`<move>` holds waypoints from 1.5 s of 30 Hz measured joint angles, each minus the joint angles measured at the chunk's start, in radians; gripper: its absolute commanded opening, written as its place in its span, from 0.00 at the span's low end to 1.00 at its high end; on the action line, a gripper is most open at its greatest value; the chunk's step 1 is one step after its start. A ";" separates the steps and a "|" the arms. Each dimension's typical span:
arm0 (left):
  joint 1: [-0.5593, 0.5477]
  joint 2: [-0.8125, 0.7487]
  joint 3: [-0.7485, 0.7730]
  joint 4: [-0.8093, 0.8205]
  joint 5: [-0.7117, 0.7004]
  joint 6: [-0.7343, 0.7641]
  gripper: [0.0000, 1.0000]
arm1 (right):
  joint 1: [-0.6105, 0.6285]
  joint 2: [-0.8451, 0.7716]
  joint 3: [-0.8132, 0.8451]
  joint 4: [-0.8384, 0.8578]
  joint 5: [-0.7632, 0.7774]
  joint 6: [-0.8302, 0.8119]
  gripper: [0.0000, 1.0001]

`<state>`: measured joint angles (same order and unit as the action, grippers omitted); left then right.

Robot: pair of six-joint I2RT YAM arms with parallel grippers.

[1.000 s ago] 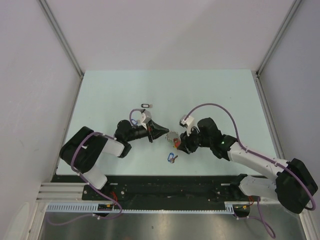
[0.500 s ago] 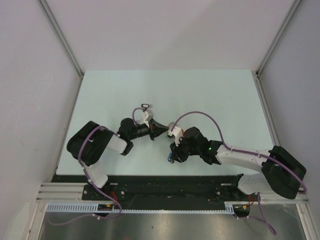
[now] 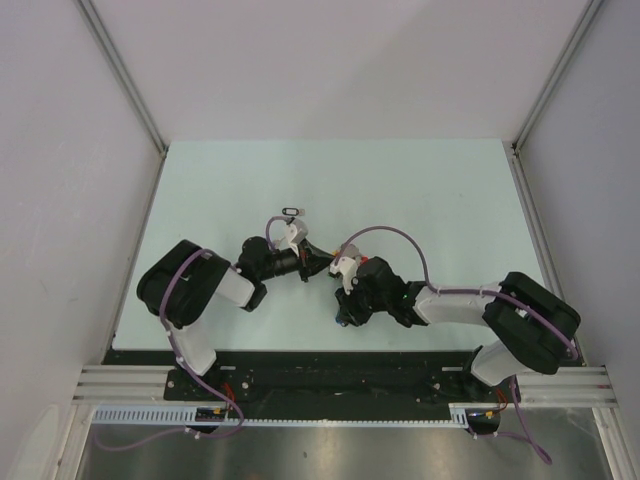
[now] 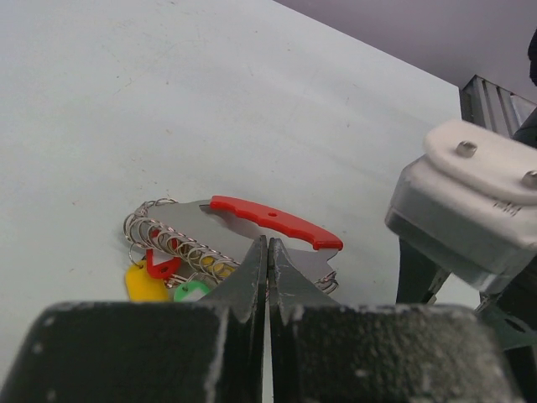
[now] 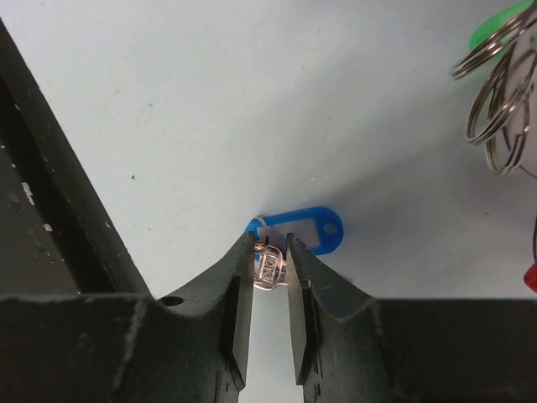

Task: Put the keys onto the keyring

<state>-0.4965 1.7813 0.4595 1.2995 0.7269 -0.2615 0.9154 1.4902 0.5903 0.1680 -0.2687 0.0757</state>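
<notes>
The keyring (image 4: 277, 223), a silver plate with a red curved band, wire rings and yellow, green and red tags, is held above the table. My left gripper (image 4: 267, 245) is shut on its silver plate just below the red band. In the top view the left gripper (image 3: 322, 266) is at mid-table. My right gripper (image 5: 270, 252) is closing on the silver head of the blue-tagged key (image 5: 295, 234) against the table; in the top view the right gripper (image 3: 343, 318) is just below the left one. The black-tagged key (image 3: 291, 211) lies alone farther back.
The right wrist's white camera housing (image 4: 474, 210) sits close to the right of the keyring. Keyring rings (image 5: 495, 109) hang at the right wrist view's upper right. The pale green table (image 3: 420, 190) is bounded by white walls, with a black rail along the near edge.
My right arm has swung left and toward the near edge, from beside the keyring down onto the blue-tagged key. My left gripper has moved slightly right with the keyring.
</notes>
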 measured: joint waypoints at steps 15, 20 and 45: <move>0.000 0.013 0.000 0.000 0.004 -0.002 0.00 | 0.014 0.060 0.031 0.029 -0.009 -0.016 0.00; 0.000 0.014 0.000 0.000 0.009 -0.003 0.00 | 0.020 0.061 0.036 0.021 -0.008 -0.028 0.00; 0.016 0.011 -0.035 0.000 0.013 -0.003 0.00 | -0.192 -0.299 -0.057 -0.322 0.267 0.241 0.00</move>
<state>-0.4808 1.7920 0.4244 1.2991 0.7395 -0.2646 0.7231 1.1915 0.5331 -0.1539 -0.0021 0.3172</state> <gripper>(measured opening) 0.005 0.009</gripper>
